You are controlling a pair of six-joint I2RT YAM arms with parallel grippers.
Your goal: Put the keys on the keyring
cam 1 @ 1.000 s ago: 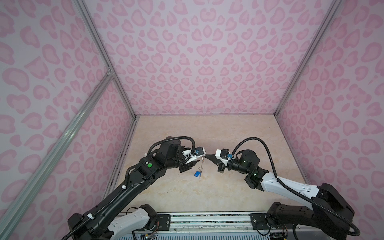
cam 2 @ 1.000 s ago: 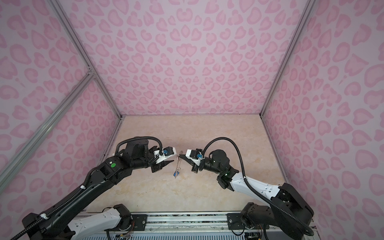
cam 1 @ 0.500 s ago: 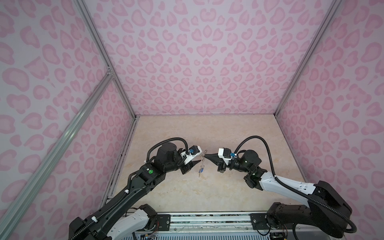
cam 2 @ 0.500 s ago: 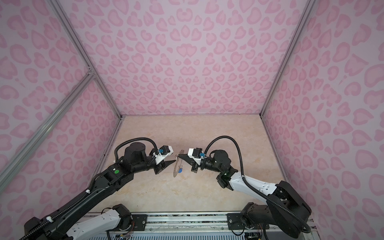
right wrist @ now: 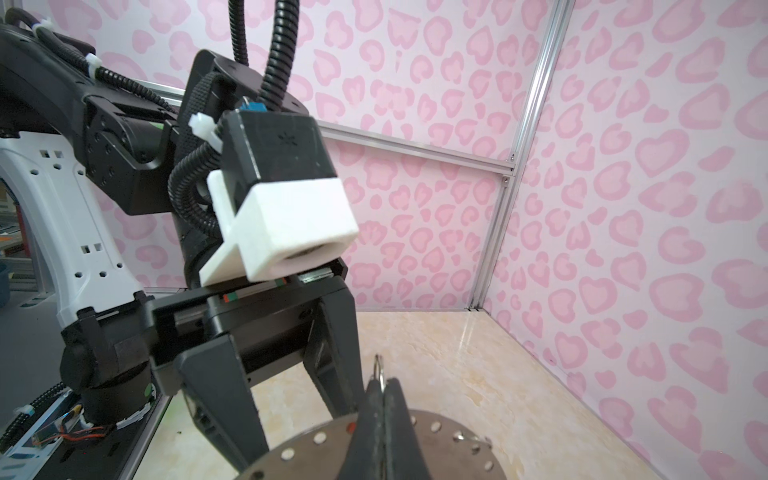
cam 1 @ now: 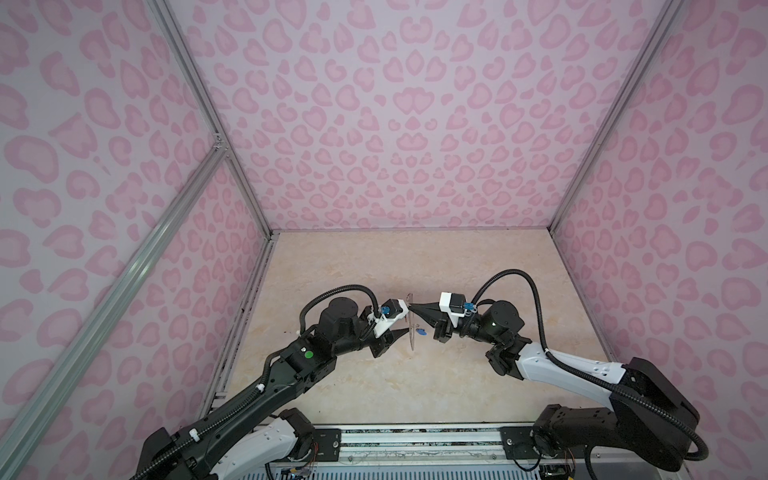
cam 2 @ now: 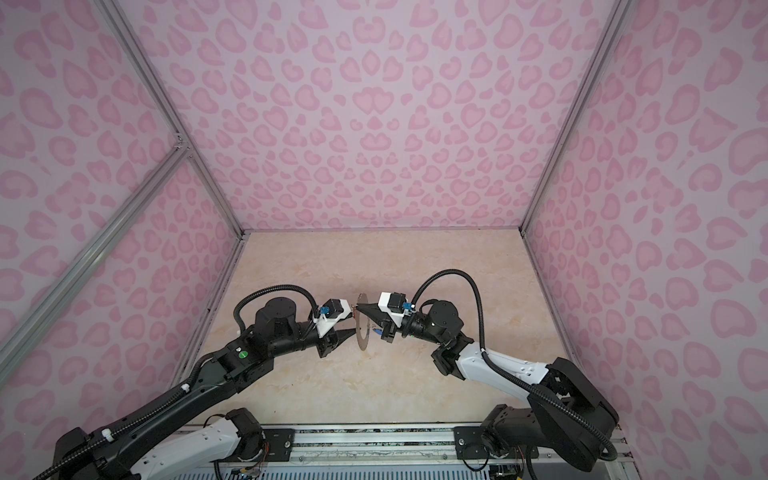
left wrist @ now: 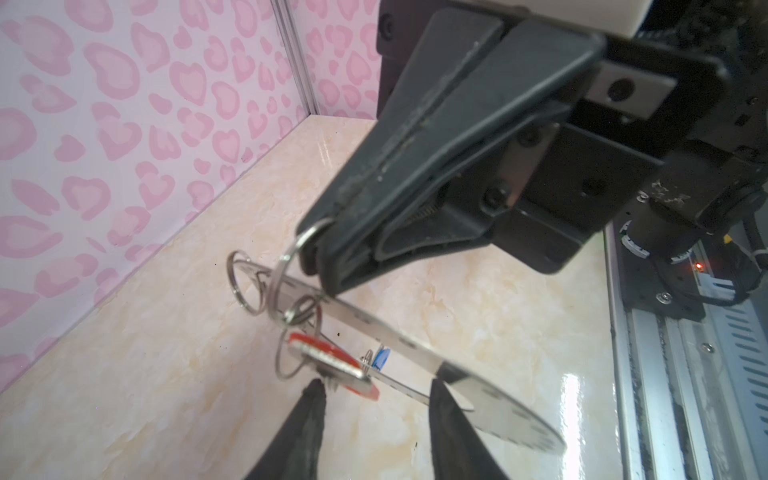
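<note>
The keyring (cam 1: pixel 411 343) (cam 2: pixel 364 338), a flat grey disc, hangs on edge above the table's middle. My right gripper (cam 1: pixel 409 306) (cam 2: pixel 358 307) (left wrist: pixel 316 249) (right wrist: pixel 384 380) is shut on a wire loop (left wrist: pixel 291 257) at its upper rim. My left gripper (cam 1: pixel 406 322) (cam 2: pixel 353 322) (left wrist: pixel 378 384) faces the keyring (left wrist: pixel 498 399) from the other side, jaws apart, tips close to it. The red-tagged key (left wrist: pixel 332 365) hangs from a loop between those tips. The blue-tagged key (cam 1: pixel 420 331) (left wrist: pixel 381 358) hangs beyond the disc (right wrist: pixel 457 457).
Pink patterned walls (cam 1: pixel 395 124) close in the cream marble table (cam 1: pixel 415 257) on three sides. A metal rail (cam 1: pixel 415 436) with both arm bases runs along the front edge. Another empty wire loop (left wrist: pixel 245 282) sticks out from the keyring's rim.
My left wrist has turned and its gripper now points at the keyring's face. The keyring has swung to hang on edge. The right gripper's hold is unchanged.
</note>
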